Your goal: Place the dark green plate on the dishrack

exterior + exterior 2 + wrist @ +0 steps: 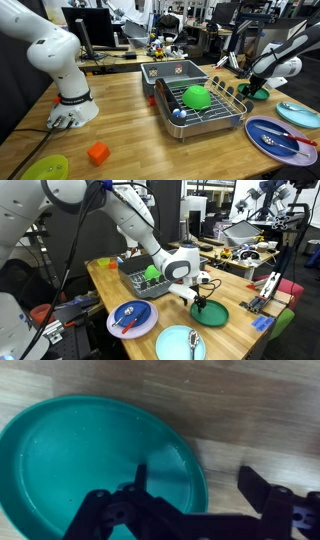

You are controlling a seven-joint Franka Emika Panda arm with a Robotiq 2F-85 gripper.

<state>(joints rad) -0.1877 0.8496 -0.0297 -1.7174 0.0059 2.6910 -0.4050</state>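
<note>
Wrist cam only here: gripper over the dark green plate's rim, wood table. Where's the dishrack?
Observer: On the same table, in an exterior view: the dishrack stands apart from the dark green plate.
Operator: Rack empty?
Observer: No. A bright green bowl sits dome-up inside it.
Operator: Anything else near the plate?
Observer: A purple plate and a light blue plate lie on the table nearby, neither touching it.
</note>
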